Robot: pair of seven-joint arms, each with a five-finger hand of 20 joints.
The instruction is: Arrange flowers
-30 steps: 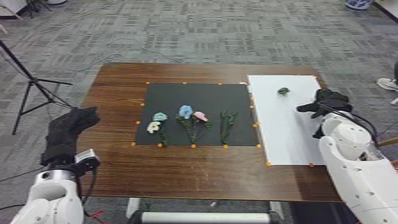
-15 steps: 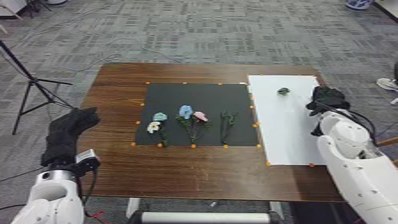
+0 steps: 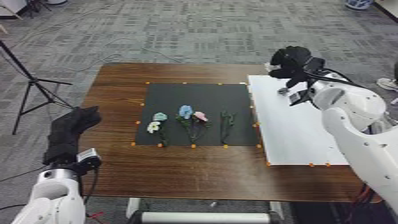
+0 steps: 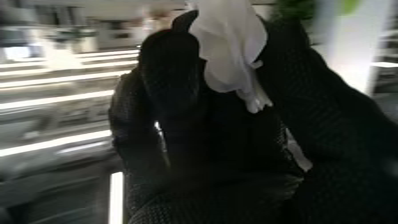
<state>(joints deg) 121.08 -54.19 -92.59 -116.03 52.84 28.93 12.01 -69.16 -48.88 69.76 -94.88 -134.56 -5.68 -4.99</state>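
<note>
Head view: the right hand (image 3: 293,61) is over the far end of the white sheet (image 3: 298,130), its fingers and thumb clamped on a pale, petal-like piece (image 4: 231,45), seen in the right wrist view. A teal flower (image 3: 160,117), white flower (image 3: 153,127), blue flower (image 3: 186,110), pink flower (image 3: 200,116) and green stems (image 3: 228,121) lie on the black mat (image 3: 195,93). The left hand (image 3: 68,131) is beside the table (image 3: 178,172), fingers nearly closed.
</note>
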